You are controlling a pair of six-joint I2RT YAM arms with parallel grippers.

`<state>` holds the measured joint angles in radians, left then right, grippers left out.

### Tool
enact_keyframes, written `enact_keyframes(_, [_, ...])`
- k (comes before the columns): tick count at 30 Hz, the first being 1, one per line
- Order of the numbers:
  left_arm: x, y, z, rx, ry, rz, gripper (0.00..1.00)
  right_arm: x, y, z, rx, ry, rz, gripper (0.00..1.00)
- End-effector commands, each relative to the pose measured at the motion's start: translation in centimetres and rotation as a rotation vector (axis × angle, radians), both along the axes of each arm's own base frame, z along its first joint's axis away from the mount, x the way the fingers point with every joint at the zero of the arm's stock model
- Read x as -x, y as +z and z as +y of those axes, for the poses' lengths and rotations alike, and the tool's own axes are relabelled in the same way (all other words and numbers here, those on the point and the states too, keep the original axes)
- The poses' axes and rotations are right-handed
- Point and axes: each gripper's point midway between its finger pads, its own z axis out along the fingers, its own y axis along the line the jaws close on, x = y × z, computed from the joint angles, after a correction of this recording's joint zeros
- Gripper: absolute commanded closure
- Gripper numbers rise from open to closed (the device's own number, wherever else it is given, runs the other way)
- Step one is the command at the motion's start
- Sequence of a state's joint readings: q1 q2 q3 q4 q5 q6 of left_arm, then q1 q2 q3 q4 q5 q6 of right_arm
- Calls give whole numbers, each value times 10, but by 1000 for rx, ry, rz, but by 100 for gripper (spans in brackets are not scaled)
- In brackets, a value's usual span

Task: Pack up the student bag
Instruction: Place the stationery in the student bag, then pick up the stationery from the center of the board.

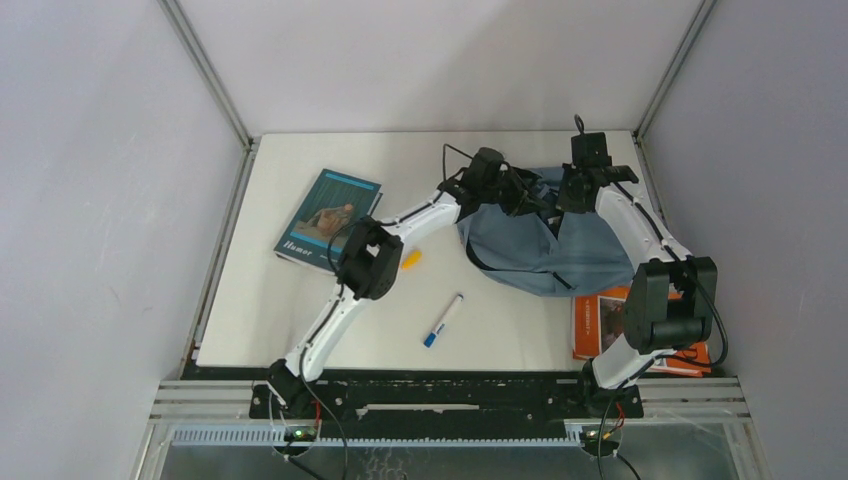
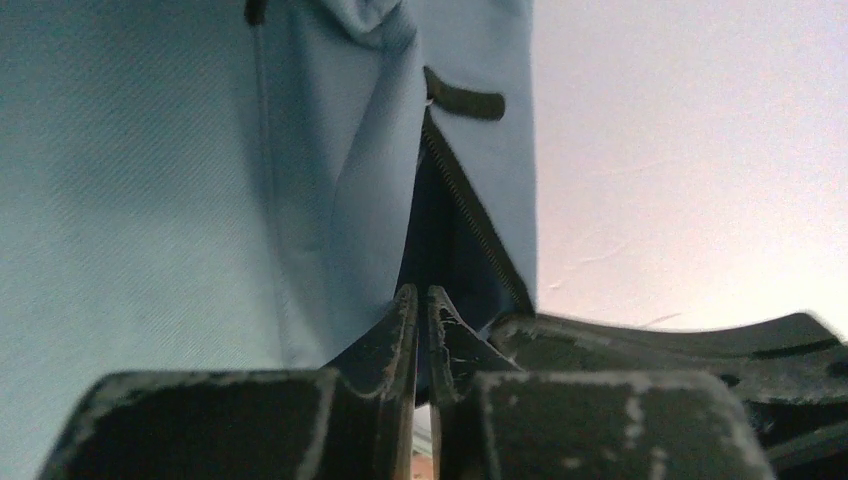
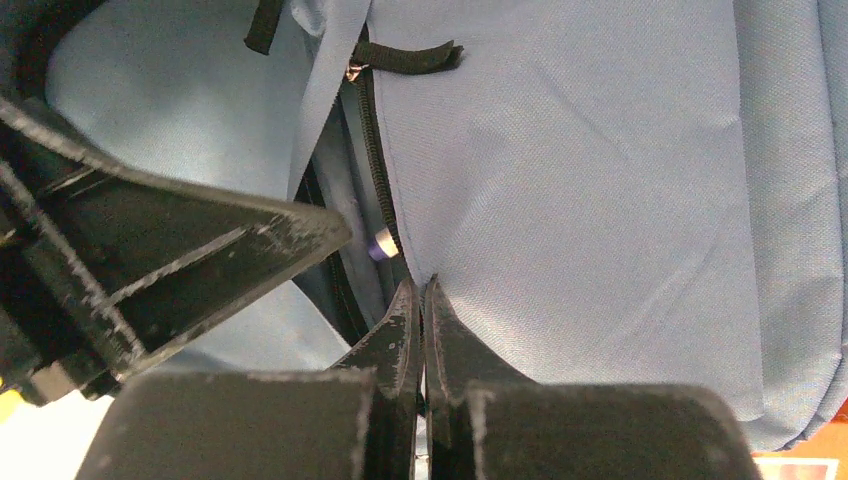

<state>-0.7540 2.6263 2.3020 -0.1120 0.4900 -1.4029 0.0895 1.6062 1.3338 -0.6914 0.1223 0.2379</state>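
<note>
The student bag (image 1: pixel 560 250), grey-blue with black zippers, lies at the table's back right, its top edge raised between both grippers. My left gripper (image 1: pixel 520 195) is at the left lip of the bag's open zipper (image 2: pixel 478 215). Its jaws (image 2: pixel 420 292) stand a thin slit apart, and I cannot tell whether fabric lies between them. My right gripper (image 1: pixel 573 192) is on the other lip. Its tips (image 3: pixel 422 284) are pressed together on the fabric edge beside the zipper (image 3: pixel 378 170). A black pull tab (image 3: pixel 405 57) lies above them.
A teal book (image 1: pixel 328 217) lies at the back left. A small orange piece (image 1: pixel 411 260) and a blue-capped marker (image 1: pixel 443 320) lie mid-table. An orange book (image 1: pixel 598 322) sits at the front right, partly under the right arm. Frame posts and walls close in the table.
</note>
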Motion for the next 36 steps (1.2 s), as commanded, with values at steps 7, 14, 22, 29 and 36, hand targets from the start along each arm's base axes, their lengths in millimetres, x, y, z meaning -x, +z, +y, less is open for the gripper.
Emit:
enact_keyframes(7, [30, 88, 119, -415, -55, -562, 69, -9, 15, 4, -15, -20, -74, 100])
enact_keyframes(14, [17, 44, 222, -684, 82, -532, 50, -11, 14, -33, 26, -108, -78, 100])
enact_keyframes(22, [-8, -11, 234, -795, 60, -456, 47, -16, 14, -46, -5, -126, -92, 100])
enact_keyframes(29, [-28, -42, 226, -860, 60, -436, 42, -18, 6, -42, -26, -112, -75, 100])
enact_keyframes(36, [-32, -52, 205, -963, 33, -466, 42, -18, 9, -36, -42, -97, -80, 100])
